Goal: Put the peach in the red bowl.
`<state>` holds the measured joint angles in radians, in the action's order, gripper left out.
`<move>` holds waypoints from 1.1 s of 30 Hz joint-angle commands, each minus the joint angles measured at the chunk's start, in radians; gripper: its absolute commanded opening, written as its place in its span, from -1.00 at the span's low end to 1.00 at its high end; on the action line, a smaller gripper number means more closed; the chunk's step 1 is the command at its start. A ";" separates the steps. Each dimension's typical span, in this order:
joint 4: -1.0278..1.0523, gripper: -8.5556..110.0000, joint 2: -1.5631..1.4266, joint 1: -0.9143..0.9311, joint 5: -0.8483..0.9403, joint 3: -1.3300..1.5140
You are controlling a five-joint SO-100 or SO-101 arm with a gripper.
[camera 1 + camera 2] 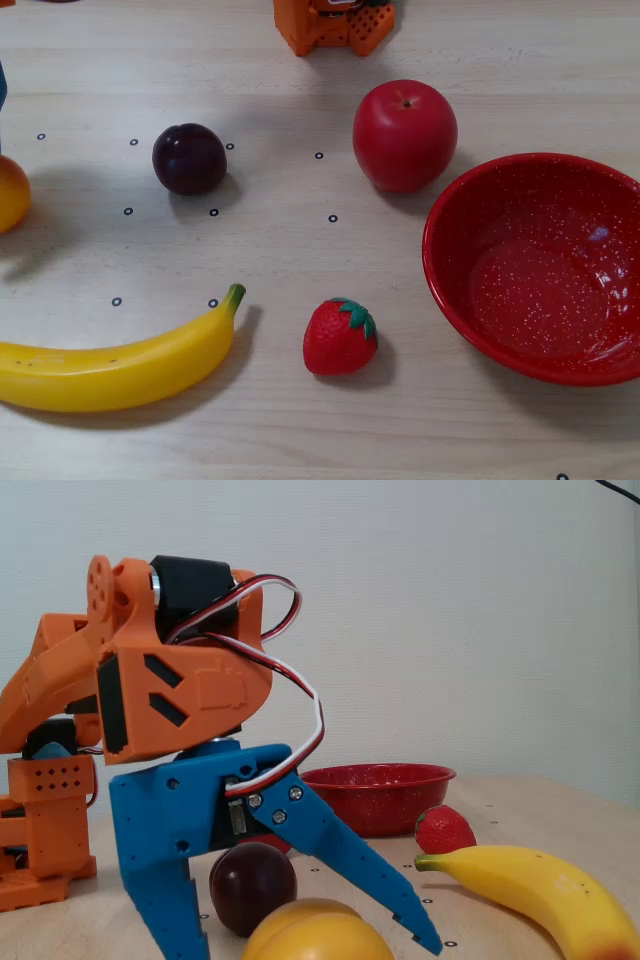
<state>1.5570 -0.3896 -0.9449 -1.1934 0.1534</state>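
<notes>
The peach (318, 935), yellow-orange, sits on the table at the bottom of the fixed view; in the overhead view only its edge (10, 193) shows at the far left. My gripper (310, 950) has blue fingers, is open, and stands over the peach with one finger on each side, tips near the table. It holds nothing. Only a blue sliver of it shows at the overhead view's left edge. The red speckled bowl (540, 280) is at the right of the overhead view, empty, far from the peach. It shows behind the gripper in the fixed view (378, 795).
A dark plum (189, 158) lies just beyond the peach (252, 885). A red apple (404, 135) stands next to the bowl. A strawberry (340, 336) and a banana (120, 370) lie toward the front. The orange arm base (335, 25) is at the back.
</notes>
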 commanded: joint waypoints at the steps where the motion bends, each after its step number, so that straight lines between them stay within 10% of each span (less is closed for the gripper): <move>1: -0.032 0.00 -0.055 -0.009 -0.025 -0.032; 25: -0.137 0.00 -0.048 0.006 -0.150 0.055; 33: -0.141 -0.41 -0.041 0.017 -0.199 0.055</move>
<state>1.4220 -0.3804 -0.9526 -1.3606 0.2424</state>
